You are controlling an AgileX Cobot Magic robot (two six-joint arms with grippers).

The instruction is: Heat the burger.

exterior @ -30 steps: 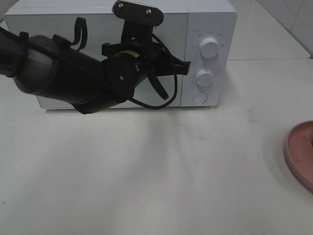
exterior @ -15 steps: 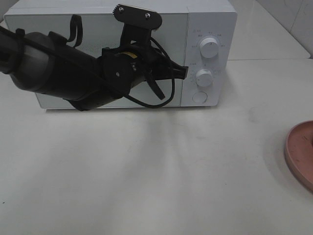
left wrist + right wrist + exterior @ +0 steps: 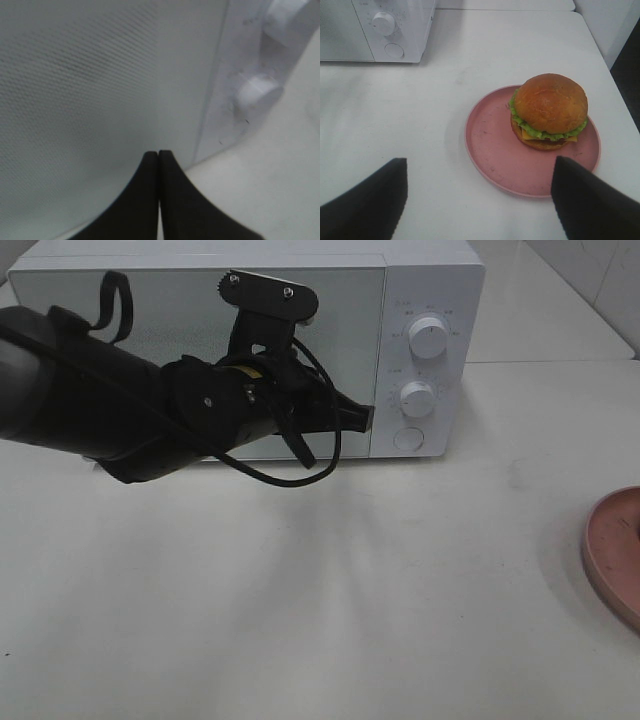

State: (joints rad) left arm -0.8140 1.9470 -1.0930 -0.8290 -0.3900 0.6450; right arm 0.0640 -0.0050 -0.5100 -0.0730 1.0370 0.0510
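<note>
Left pincer [image 3: 158, 160] shows its black fingers pressed flat together, tips right up at the lower right corner of the mirrored door of the boxy white microwave [image 3: 430, 280]; whether they touch the door I cannot tell. Just past the tips, on the white control panel, sit two round white dials [image 3: 417, 397], one above the other, with a round button [image 3: 407, 439] below them. Black cable [image 3: 300, 465] loops under the dark arm behind the pincer.

Right pincer [image 3: 477, 192] is spread wide, both black fingers well apart and pinching nothing, hanging over the white counter [image 3: 350, 620]. Directly ahead of it, between the two fingers' lines, lies the round pink plate [image 3: 495, 155], and on the plate's far right part sits the burger [image 3: 549, 110]: glossy golden-brown domed bun, frilly green lettuce, a yellow slice and a dark layer beneath. Burger is on the plate, well apart from the microwave, whose door is shut.
</note>
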